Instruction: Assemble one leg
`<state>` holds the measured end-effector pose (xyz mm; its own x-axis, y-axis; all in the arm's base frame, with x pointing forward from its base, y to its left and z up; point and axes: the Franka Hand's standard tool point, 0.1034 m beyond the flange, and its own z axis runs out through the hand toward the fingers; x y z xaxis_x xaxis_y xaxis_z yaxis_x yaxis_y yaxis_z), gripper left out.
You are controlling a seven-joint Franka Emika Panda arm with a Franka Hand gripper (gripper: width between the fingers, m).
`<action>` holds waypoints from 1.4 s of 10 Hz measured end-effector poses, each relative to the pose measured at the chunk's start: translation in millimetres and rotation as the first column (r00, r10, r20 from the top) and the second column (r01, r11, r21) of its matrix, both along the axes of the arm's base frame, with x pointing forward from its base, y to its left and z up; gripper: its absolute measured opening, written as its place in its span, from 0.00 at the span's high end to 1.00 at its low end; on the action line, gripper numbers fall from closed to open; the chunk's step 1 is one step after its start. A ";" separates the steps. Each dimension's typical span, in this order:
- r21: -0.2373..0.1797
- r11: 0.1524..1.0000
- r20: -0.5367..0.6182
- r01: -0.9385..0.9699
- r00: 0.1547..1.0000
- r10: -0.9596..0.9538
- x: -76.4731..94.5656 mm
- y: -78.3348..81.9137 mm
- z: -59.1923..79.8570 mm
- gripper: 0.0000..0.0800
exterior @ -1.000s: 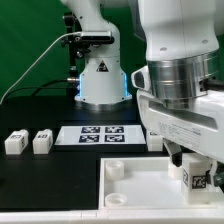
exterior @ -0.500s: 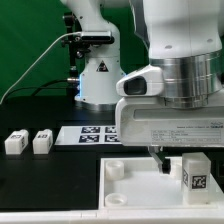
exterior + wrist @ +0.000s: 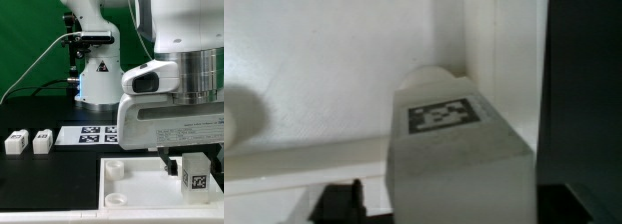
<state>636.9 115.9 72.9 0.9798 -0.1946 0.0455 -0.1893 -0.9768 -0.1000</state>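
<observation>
My gripper (image 3: 192, 163) is closing on a leg (image 3: 195, 176), a small white block whose tag faces the camera. It stands upright at the large white panel (image 3: 135, 190), near the corner on the exterior view's right. In the wrist view the leg (image 3: 452, 140) fills the space between the dark fingers (image 3: 345, 202), with the panel (image 3: 331, 70) behind it and a round socket (image 3: 233, 115) at the picture's edge. Two more legs (image 3: 14, 142) (image 3: 41, 142) stand on the black table at the exterior view's left.
The marker board (image 3: 92, 135) lies on the table behind the panel. A white robot base (image 3: 98, 82) with a cable stands at the back. A round socket (image 3: 113, 168) sits in the panel's corner at the exterior view's left.
The hand has turned, then settled. The leg stays on the same part of the panel.
</observation>
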 end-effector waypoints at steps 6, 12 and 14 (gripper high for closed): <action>0.016 0.787 -0.077 0.617 0.785 -0.614 -0.6 -4.7 -0.5 0.63; -0.054 -0.046 -0.193 0.997 -0.056 -0.980 -6.1 -7.3 -1.5 0.63; -0.068 -0.151 -0.192 0.986 -0.162 -0.968 -6.8 -7.6 -0.9 0.63</action>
